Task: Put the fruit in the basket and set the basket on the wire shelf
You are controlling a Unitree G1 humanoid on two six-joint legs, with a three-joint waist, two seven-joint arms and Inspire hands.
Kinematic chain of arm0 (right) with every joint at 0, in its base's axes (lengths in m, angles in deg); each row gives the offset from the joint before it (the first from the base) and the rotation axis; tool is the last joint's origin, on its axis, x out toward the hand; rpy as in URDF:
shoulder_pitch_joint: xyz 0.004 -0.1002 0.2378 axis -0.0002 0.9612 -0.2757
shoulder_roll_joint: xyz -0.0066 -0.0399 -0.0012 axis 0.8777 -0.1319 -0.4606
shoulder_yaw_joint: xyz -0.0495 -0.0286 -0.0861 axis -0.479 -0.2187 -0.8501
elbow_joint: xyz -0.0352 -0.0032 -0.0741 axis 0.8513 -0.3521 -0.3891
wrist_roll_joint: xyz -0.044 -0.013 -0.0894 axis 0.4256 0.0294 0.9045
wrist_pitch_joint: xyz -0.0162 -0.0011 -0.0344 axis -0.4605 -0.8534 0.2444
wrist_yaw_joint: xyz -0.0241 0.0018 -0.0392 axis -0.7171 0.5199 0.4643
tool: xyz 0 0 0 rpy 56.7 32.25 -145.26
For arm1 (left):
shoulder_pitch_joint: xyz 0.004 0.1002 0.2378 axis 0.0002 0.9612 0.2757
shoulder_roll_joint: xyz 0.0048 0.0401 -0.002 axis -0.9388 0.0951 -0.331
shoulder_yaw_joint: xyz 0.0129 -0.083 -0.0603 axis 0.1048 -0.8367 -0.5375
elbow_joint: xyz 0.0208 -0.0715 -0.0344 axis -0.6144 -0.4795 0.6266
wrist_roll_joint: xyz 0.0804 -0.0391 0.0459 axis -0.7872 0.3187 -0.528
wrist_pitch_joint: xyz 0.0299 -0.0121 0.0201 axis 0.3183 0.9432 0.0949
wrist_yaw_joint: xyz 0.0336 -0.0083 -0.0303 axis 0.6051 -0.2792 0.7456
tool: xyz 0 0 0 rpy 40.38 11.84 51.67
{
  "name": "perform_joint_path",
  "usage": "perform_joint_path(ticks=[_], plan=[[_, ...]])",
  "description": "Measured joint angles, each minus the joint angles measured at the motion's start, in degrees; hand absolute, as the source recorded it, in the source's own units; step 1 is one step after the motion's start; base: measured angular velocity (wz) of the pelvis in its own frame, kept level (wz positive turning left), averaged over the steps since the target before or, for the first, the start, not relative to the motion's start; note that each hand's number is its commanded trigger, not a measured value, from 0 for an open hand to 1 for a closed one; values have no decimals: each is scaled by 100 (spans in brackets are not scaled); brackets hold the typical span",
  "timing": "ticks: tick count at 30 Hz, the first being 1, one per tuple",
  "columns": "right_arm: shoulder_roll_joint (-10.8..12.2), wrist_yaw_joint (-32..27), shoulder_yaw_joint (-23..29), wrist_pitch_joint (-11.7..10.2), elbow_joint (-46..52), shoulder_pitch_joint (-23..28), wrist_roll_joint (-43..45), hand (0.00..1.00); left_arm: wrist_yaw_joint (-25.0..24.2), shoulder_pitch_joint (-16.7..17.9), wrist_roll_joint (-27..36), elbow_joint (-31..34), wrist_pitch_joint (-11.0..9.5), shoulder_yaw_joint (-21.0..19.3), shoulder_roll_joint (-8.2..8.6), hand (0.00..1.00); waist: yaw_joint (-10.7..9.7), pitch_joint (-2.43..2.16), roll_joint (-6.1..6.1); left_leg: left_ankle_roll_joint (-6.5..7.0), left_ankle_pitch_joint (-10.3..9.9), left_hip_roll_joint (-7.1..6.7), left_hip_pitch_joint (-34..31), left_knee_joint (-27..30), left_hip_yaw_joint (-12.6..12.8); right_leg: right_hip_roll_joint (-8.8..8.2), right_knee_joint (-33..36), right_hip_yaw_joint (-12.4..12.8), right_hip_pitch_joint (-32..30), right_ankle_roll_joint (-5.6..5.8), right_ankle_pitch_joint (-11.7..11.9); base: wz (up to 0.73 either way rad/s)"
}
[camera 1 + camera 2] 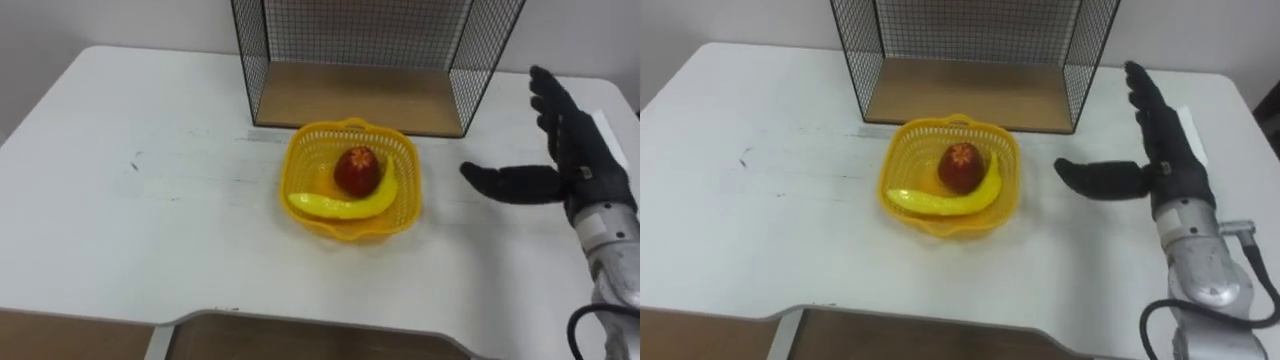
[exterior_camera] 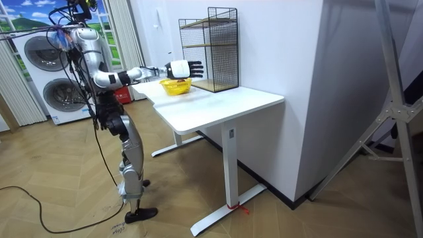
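While the banana (image 1: 345,206) lies crosswise along the near wall of the yellow basket (image 1: 300,160), right end curling toward the far edge, the apple (image 1: 357,170) sits behind it; basket mid-table (image 1: 150,200), before the wire shelf (image 1: 360,95) at the far edge; right hand (image 1: 580,160) beside the basket, fingers spread, empty

We're guessing this is a mock-up home corner inside a lab. We're seeing stacked washing machines (image 2: 46,79) by the wall, a landscape picture (image 2: 20,13) posing as a window, long curtains (image 2: 122,33) and a wood floor (image 2: 59,165). We're also spotting a wire shelf (image 2: 215,49) on a plain white desk (image 2: 218,106), a bare white partition (image 2: 330,86) and a metal stand (image 2: 396,106).
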Motion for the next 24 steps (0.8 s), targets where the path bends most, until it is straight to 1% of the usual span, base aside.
perform_joint_path(ticks=[2,3,4,5,6,7,9,10,11,12,14,15,16,17,18,20,21,23,24], plan=[[0,-98,118,0,-17,58,-40,0,328,-29,291,123,-59,-440,-24,0,-16,15,32,2,1,-7,1,-9,-4,0,-5,17,-12,6,1,0],[-3,-138,170,0,-19,62,-48,0,410,-39,326,152,-61,-525,-44,0,-17,13,34,2,1,-9,1,-13,-9,2,-6,21,-9,6,1,0],[-13,-271,234,0,-18,62,-30,0,616,-21,406,209,-69,-582,-112,0,-10,14,74,4,2,-13,5,-28,-16,2,-11,21,-4,9,-1,0],[-13,-401,302,-1,-18,63,48,0,837,-17,432,244,-93,-617,-195,0,-8,5,92,5,4,-16,13,-44,-16,3,-20,25,0,10,-1,0],[-13,-526,371,-9,-18,113,46,0,1084,9,574,440,-99,-768,-222,0,10,7,125,5,3,-16,23,-48,-17,6,-57,24,18,14,2,0],[-17,-590,402,-11,-14,167,40,0,1202,37,657,592,-99,-841,-225,0,25,1,141,5,2,-18,26,-50,-19,10,-96,18,36,20,7,0],[-15,-750,523,-6,16,406,70,0,1677,45,789,1242,-115,-1297,-250,0,141,-11,191,7,0,-33,43,-80,-17,0,-121,21,44,33,5,0],[-16,-769,540,-4,34,455,70,0,1818,38,787,1415,-127,-1414,-265,0,170,-18,215,7,1,-37,46,-85,-17,-1,-120,30,39,34,4,-6],[-17,-858,555,-4,118,573,86,0,2125,37,790,1789,-145,-1561,-288,0,264,-35,241,8,1,-41,74,-93,0,-2,-109,69,27,38,2,-9],[-17,-898,557,-4,172,632,99,0,2263,36,791,1960,-168,-1612,-304,0,299,-41,255,8,1,-45,78,-98,0,-2,-106,84,25,40,1,-10],[-34,-1015,590,-6,215,687,-5,0,2882,8,786,2753,-206,-1807,-359,0,384,-55,349,9,2,-49,92,-102,-22,-7,-71,94,-8,40,1,-2],[-35,-1066,608,-6,214,706,-16,0,3048,6,786,3041,-216,-1828,-359,0,391,-55,369,9,2,-49,91,-102,-31,-7,-66,93,-12,40,1,0],[-33,-1166,611,-7,215,742,-3,0,3325,39,774,3553,-272,-1854,-359,0,462,-66,402,9,2,-49,95,-109,-26,-4,-66,107,-30,40,1,-8],[-33,-1222,606,-7,215,751,5,0,3559,66,657,3991,-318,-1897,-363,0,480,-75,433,9,2,-51,113,-146,-23,-2,-71,138,-34,40,1,-9],[-33,-1237,603,-7,215,757,34,0,3658,68,549,4195,-335,-1928,-370,0,510,-73,449,9,2,-57,121,-159,-30,-3,-71,139,-33,41,0,-10],[-14,-1255,604,-8,215,848,80,0,3979,41,288,5102,-444,-2024,-373,0,565,-58,422,8,1,-68,165,-184,-51,-8,-61,147,-48,48,-12,-4],[-9,-1256,602,-8,215,852,80,0,4059,34,227,5323,-472,-2042,-381,0,553,-68,435,8,1,-70,169,-184,-55,-9,-59,149,-52,49,-19,0],[-11,-1255,598,-17,223,842,87,0,4285,-9,-74,5938,-577,-2048,-411,0,565,-67,427,8,1,-80,176,-189,-102,-9,-62,146,-38,48,-23,0],[-11,-1255,594,-18,223,842,86,0,4324,-22,-147,6068,-584,-2047,-414,0,566,-51,395,8,1,-81,177,-185,-106,-7,-67,147,-28,48,-23,0]])
